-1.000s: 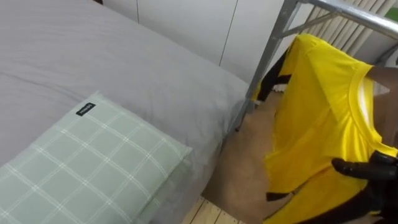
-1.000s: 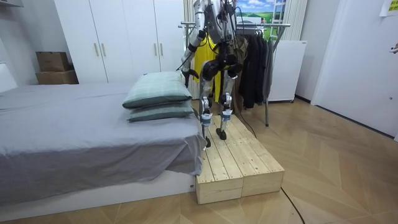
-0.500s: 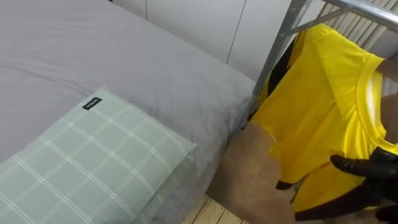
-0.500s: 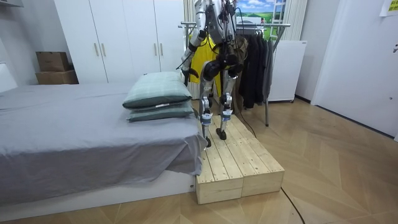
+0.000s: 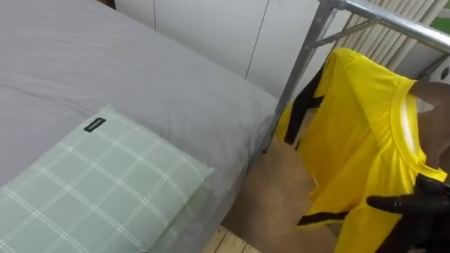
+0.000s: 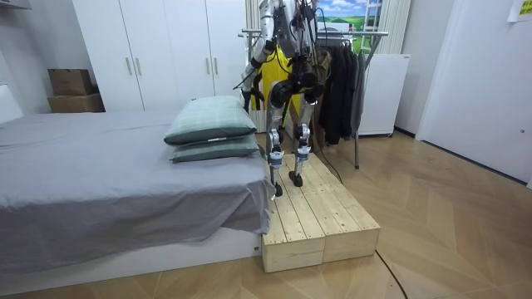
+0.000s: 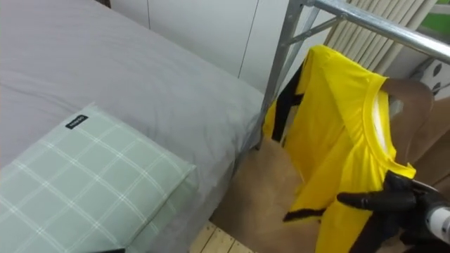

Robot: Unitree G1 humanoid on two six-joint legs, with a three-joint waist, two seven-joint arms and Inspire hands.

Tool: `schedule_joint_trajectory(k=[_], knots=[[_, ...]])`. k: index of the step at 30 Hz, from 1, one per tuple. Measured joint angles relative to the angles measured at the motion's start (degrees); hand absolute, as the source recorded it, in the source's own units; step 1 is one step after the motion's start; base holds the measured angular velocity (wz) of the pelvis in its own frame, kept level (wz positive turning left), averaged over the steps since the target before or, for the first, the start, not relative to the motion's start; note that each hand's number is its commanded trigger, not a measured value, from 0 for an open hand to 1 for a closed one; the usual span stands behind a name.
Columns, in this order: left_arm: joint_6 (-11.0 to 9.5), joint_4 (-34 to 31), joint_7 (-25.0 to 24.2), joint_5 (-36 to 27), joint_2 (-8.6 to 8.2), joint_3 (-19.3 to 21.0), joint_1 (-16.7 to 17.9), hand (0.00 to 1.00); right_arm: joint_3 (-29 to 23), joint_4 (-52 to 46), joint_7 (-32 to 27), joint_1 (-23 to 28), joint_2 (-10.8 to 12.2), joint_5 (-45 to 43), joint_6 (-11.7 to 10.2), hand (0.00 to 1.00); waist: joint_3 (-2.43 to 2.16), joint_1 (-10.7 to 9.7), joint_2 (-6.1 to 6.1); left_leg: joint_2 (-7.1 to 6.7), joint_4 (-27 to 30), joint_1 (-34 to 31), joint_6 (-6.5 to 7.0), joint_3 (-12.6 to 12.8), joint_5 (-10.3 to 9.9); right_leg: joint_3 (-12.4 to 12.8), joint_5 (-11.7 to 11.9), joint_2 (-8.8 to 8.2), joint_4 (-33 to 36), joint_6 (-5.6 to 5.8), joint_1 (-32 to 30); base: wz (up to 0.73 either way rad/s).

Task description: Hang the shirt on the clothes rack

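A yellow shirt [image 5: 358,133] with black trim hangs just below the metal rail [image 5: 394,21] of a clothes rack, collar turned to the right. My right hand [image 5: 422,211] is at the lower right, curled at the shirt's near shoulder, by the collar, with its thumb lying across the cloth; the other fingers are hidden behind the fabric. In the room view I stand on a wooden platform [image 6: 320,220] between the bed and the rack, facing the rack, with the shirt [image 6: 285,65] up in front of me. My left hand [image 6: 247,100] hangs low beside the pillows.
A grey bed [image 5: 105,63] with a green checked pillow [image 5: 98,190] lies close on my left. The rack's upright post [image 5: 299,77] stands at the bed's corner. Dark clothes [image 6: 341,91] hang further along the rack. A brown panel [image 5: 271,190] stands below the shirt.
The shirt has swung on its hold, but its lower edge is in about the same place. My right hand stays at the lower right. The eye view itself has wobbled slightly.
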Motion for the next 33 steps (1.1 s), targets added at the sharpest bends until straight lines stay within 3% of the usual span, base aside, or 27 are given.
schedule_joint_trajectory(k=[10, 14, 19, 24, 33], knots=[[0.0, -0.1, -0.1, 1.6, 0.00, 0.0, 0.4, 0.00, -0.7, -0.4, 0.3, 1.8, -0.1, -0.9, 0.1, 0.00, -0.34, 0.0, 0.00, 0.09, -1.5, 2.9, -0.02, 0.4, 0.1, 1.0, 0.2, 0.31, -0.9, 0.09, 2.3, -0.02], [0.0, -0.7, -0.1, 1.8, 0.00, 0.3, 1.1, 0.00, -1.1, -1.0, -0.3, 1.9, -0.1, -5.1, 0.1, 0.00, -0.41, -0.3, -0.24, 0.49, -3.0, 5.0, -0.01, 1.5, 0.2, 2.1, 0.4, 0.88, -2.5, 0.31, 4.0, -0.10], [0.0, -1.2, -0.1, 1.7, 0.00, 1.9, 2.8, 0.00, -0.9, -3.1, -3.6, 2.1, -0.1, -15.5, -0.3, 0.00, -0.95, -0.3, -1.20, 0.86, -3.7, 6.8, 0.03, 2.8, 0.2, 2.9, 0.8, 1.15, -3.4, 0.24, 5.3, -0.11], [-0.3, -1.1, 0.0, 1.7, 0.00, 2.1, 3.5, 0.00, -0.9, -8.4, -7.0, 3.3, -0.1, -25.5, -0.8, 0.00, -0.85, -0.3, -1.57, 0.80, -4.7, 8.9, 0.04, 3.4, 0.2, 4.3, 0.6, 1.19, -3.4, 0.45, 6.4, -0.08], [-0.8, -3.4, 0.3, 1.6, -0.09, 2.3, 5.0, 0.00, -1.1, -16.9, -11.4, 6.9, -0.1, -34.6, -3.1, 0.00, -0.72, -0.9, -1.37, 1.14, -5.7, 10.3, 0.15, 4.9, 0.1, 6.2, 1.1, 1.73, -4.6, 0.95, 7.5, -0.08]])
